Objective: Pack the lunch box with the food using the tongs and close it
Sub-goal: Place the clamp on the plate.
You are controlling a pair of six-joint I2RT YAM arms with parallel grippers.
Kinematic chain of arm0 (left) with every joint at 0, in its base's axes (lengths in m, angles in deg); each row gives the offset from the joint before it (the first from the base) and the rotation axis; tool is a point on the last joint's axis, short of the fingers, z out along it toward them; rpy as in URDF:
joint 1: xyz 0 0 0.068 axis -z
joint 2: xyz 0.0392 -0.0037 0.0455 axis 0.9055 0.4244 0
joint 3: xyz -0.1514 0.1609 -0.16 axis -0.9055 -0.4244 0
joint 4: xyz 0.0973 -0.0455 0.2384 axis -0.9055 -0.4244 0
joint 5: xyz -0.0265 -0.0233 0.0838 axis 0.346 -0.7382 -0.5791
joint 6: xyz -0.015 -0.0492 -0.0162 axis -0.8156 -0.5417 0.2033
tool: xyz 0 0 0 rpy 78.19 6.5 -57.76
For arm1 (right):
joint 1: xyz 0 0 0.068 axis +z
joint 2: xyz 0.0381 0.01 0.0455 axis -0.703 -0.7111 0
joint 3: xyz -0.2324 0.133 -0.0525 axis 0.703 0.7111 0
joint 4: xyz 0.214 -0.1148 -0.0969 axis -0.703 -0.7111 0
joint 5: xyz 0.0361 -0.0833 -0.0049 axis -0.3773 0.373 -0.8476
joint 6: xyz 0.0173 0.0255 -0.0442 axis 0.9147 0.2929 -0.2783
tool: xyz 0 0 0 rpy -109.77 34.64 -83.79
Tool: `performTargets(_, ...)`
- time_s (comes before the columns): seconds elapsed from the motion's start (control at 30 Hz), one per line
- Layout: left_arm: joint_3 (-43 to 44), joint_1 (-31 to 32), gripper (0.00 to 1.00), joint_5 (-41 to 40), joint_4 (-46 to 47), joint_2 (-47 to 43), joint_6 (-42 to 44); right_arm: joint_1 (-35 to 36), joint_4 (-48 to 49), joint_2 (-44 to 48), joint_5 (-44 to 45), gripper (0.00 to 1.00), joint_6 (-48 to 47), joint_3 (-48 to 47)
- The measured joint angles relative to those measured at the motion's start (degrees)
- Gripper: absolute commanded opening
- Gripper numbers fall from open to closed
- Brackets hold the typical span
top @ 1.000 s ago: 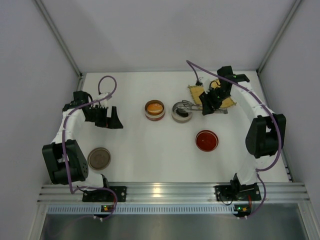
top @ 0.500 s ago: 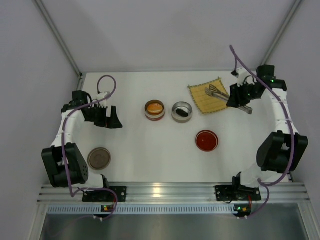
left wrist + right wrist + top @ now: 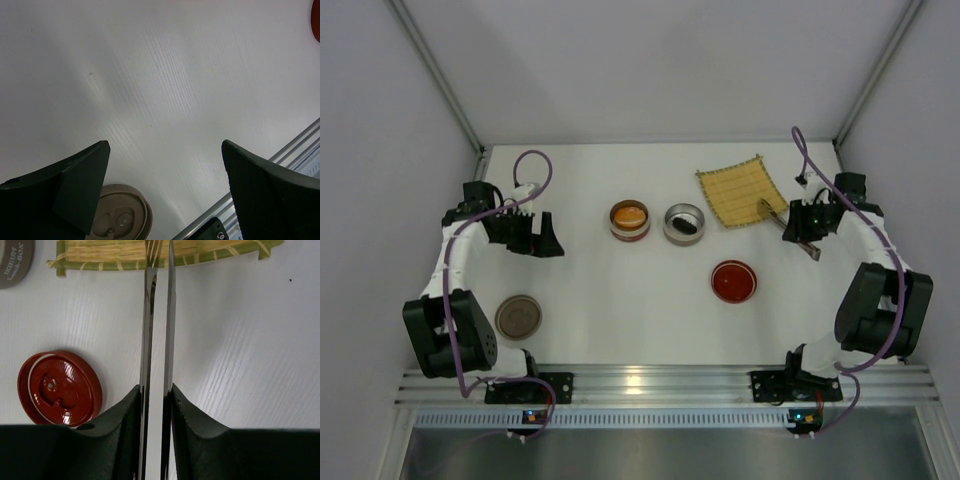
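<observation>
Two round lunch-box tiers sit side by side at mid-table. The orange tier (image 3: 629, 234) carries the orange bun (image 3: 630, 214), and the steel tier (image 3: 669, 222) just to its right holds the dark piece (image 3: 686, 226). A red lid (image 3: 733, 281) lies nearer the arms, to the right of the tiers and apart from them. A tan lid (image 3: 518, 316) lies at the near left, close to the left arm's base. The yellow mat (image 3: 742, 190) lies at the far right. At its right edge the right gripper (image 3: 156, 395) pinches the tongs (image 3: 157, 340), its fingers pressed against both thin arms, which run almost parallel. In the wrist view the tong tips reach over the mat's near border, and the red lid sits to the left of the tongs with bare table between. The left gripper (image 3: 165, 150) hovers at the left side with its fingers spread wide and nothing between them, the tan lid below one finger. White table (image 3: 620, 290) lies open between the two arms. Grey walls close off the left, right and far sides, and an aluminium rail (image 3: 660, 380) runs along the near edge.
</observation>
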State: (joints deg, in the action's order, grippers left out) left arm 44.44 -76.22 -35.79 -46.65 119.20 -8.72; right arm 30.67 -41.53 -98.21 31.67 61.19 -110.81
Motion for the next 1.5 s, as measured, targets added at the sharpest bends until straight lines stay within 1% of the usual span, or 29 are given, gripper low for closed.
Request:
performTargets(0.17, 0.0, 0.0, 0.98, -0.3, 0.0, -0.4, 0.0, 0.0, 6.4, -0.1, 1.3, 0.29, 2.9, 2.6)
performTargets(0.4, 0.0, 0.0, 0.98, -0.5, 0.0, -0.4, 0.0, 1.2, 10.6, -2.4, 1.6, 0.36, 3.7, 2.6)
performTargets(0.53, 0.0, 0.0, 0.98, -0.9, 0.0, -0.4, 0.0, 2.3, 10.6, -5.7, 2.2, 0.39, 2.4, 2.6)
performTargets(0.67, 0.0, 0.0, 0.98, -1.6, 0.0, -0.4, 0.1, 2.6, 10.3, -8.3, 3.4, 0.45, 1.1, 2.6)
performTargets(0.7, 0.0, 0.0, 0.98, -1.8, 0.0, -0.5, 0.1, 2.6, 10.2, -8.5, 3.7, 0.47, 0.7, 2.6)
performTargets(0.73, 0.0, 0.0, 0.98, -2.0, 0.0, -0.5, 0.2, 2.6, 10.1, -8.6, 3.8, 0.52, 0.5, 2.6)
performTargets(0.77, 0.0, 0.0, 0.98, -2.0, 0.0, -0.5, 0.3, 2.6, 10.0, -8.6, 3.9, 0.52, 0.2, 2.6)
performTargets(0.8, 0.0, 0.0, 0.98, -2.2, 0.0, -0.7, 0.3, 2.6, 9.8, -8.6, 4.0, 0.55, -0.2, 2.6)
performTargets(0.83, 0.0, 0.0, 0.98, -2.3, 0.0, -0.8, 0.5, 2.6, 9.6, -8.6, 4.1, 0.57, -0.4, 2.6)
performTargets(1.2, 0.0, 0.0, 0.98, -3.8, -0.2, -2.3, 2.5, 2.6, 7.5, -8.6, 4.7, 0.65, -3.3, 2.6)
performTargets(1.27, 0.0, 0.0, 0.98, -3.9, -0.3, -2.7, 2.9, 2.6, 7.0, -8.6, 4.7, 0.74, -3.6, 2.6)
performTargets(1.3, 0.0, 0.0, 0.98, -3.9, -0.3, -2.9, 3.0, 2.6, 6.7, -8.6, 4.7, 0.83, -3.9, 2.6)
performTargets(1.4, -0.2, 0.0, 0.98, -4.1, -0.4, -3.7, 3.3, 2.6, 5.5, -8.7, 4.6, 0.98, -5.0, 2.5)
performTargets(1.43, -0.2, 0.0, 0.98, -4.1, -0.5, -3.9, 3.5, 2.6, 5.1, -8.7, 4.5, 0.99, -5.3, 2.4)
performTargets(1.5, -0.3, 0.0, 0.98, -4.2, -0.6, -4.1, 3.8, 2.6, 4.1, -9.1, 4.4, 0.99, -5.8, 2.1)
